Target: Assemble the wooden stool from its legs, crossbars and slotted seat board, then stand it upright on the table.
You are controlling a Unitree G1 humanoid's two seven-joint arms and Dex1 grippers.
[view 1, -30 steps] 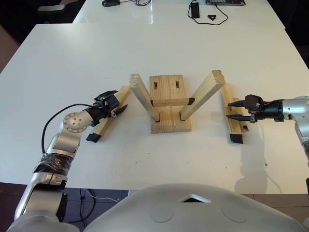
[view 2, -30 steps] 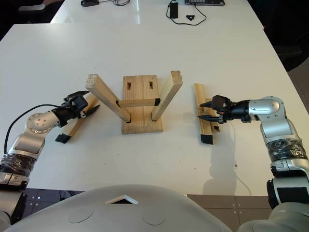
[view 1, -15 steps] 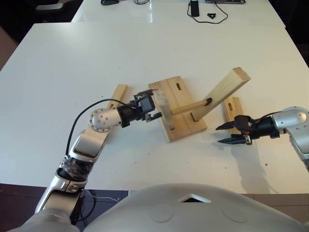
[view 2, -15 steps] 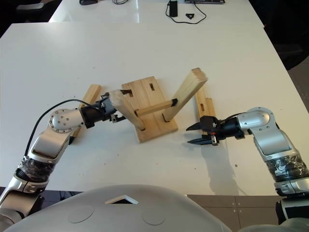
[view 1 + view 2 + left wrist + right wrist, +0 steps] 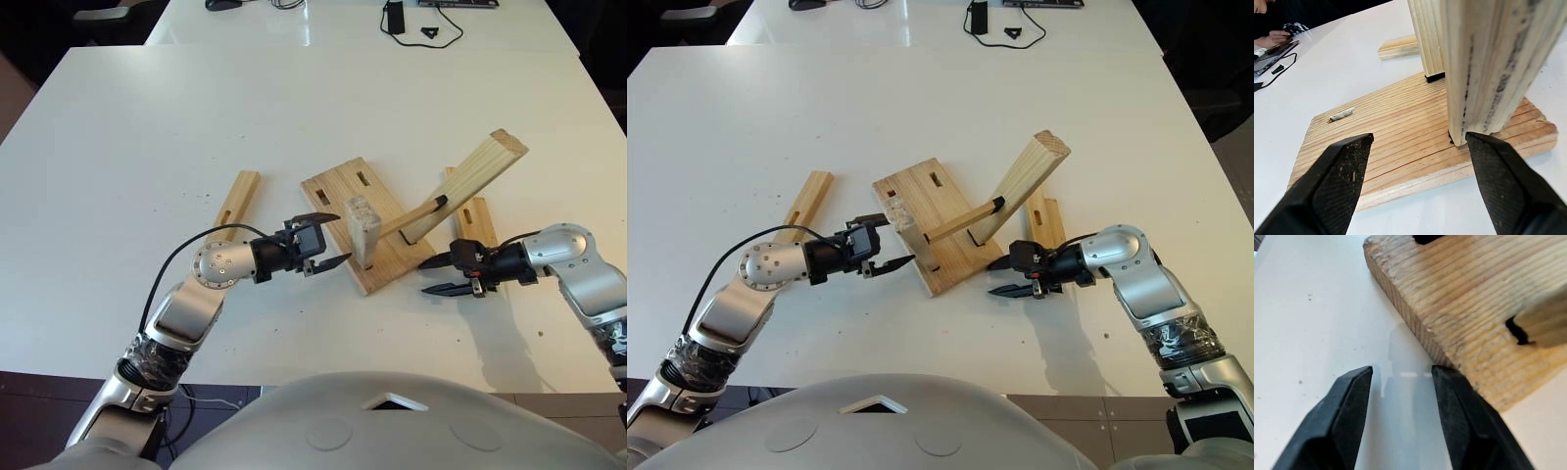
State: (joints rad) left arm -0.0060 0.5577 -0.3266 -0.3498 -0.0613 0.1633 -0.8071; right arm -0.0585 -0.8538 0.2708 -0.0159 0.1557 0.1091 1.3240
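The slotted seat board (image 5: 336, 194) lies flat on the white table, turned at an angle. Two legs rise from it: a near leg (image 5: 362, 227) standing about upright and a far leg (image 5: 470, 176) leaning to the right, with a crossbar (image 5: 411, 215) between them. My left gripper (image 5: 341, 237) is open just left of the near leg, its fingers (image 5: 1337, 181) apart from the wood (image 5: 1484, 63). Off the board's near right corner (image 5: 1474, 308), my right gripper (image 5: 423, 278) is low over the table, open and holding nothing.
One loose leg (image 5: 238, 198) lies on the table left of the board. More loose wooden pieces (image 5: 478, 217) lie on the right, behind my right gripper. A second table at the back carries cables (image 5: 397, 20) and a mouse (image 5: 223, 6).
My left gripper, against the near leg half a second ago, now stands open and apart from it. The stool assembly has turned and slid right. My right gripper moved left to the board's corner.
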